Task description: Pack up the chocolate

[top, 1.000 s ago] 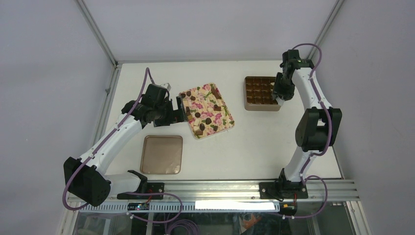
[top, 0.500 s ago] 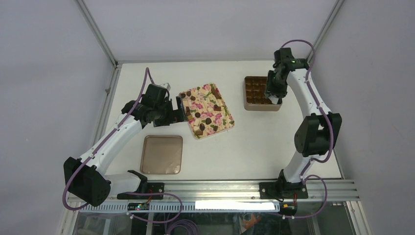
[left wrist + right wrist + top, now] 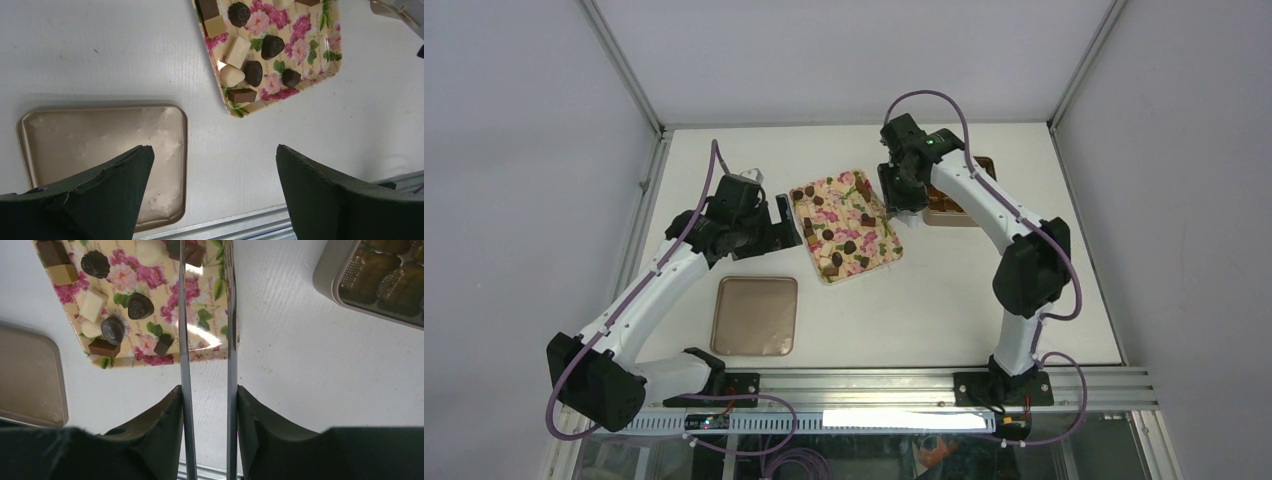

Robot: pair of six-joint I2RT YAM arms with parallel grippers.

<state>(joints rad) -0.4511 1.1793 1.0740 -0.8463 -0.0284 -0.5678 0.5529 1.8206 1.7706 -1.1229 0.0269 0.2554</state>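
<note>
step: picking a chocolate off the tray
right gripper: blades apart, empty, over tray's right edge
left gripper: wide apart, beside tray
next: straddle one piece, pinch, carry to box

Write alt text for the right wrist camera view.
The right gripper, its two thin metal blades apart with nothing between, hangs above a floral tray of chocolates. A brown lid lies left, the compartment box upper right.

You've swung the right gripper leftward off the box to the right edge of the floral tray; your left gripper barely moved.
</note>
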